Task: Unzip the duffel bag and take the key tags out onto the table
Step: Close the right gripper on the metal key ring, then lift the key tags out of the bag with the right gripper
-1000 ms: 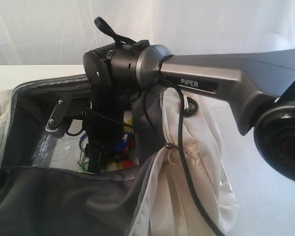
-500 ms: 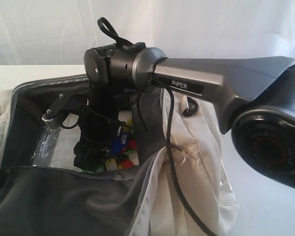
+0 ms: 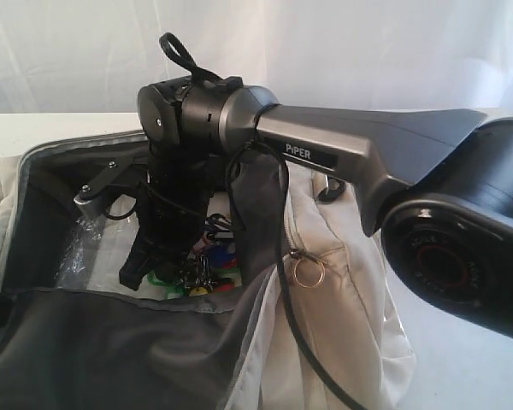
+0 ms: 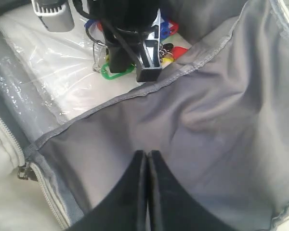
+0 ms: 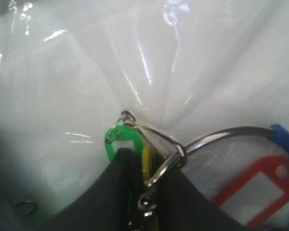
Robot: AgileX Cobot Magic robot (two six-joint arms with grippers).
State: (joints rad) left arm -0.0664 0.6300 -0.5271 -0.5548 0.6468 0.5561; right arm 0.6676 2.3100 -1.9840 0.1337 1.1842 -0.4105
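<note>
Black fingers (image 5: 120, 192) of the right gripper (image 5: 144, 202) are pinched in on the key tags (image 5: 135, 144), with a green tag, a yellow one and a metal ring caught between the two pads; a larger wire ring arcs away from the grip toward a red tag (image 5: 260, 187) and a blue edge just beside it. Under the fingertips lies crinkled clear plastic film (image 5: 149, 57) over a white surface. From the exterior camera the right gripper (image 3: 167, 273) reaches straight down from its arm (image 3: 350, 158) into the open duffel bag (image 3: 342, 282), and the coloured tags (image 3: 212, 272) sit bunched right against its tips at the bottom of the bag, so the bunch is inside the bag and not on the table (image 3: 462, 359). Just beyond the bag's side wall from those fingers hangs the metal ring pull (image 3: 308, 272) of the zipper. The left gripper (image 4: 147, 161) has its two dark fingers (image 4: 135, 192) pressed flat together, with grey lining (image 4: 207, 120) of the folded-down flap spread around them; whether cloth is trapped between them cannot be told. Across that flap's hem from the left fingertips, the right gripper (image 4: 135, 57) stands over the tags (image 4: 168, 48), and a grey zipper track (image 4: 9, 139) runs along the bag's edge to one side.
</note>
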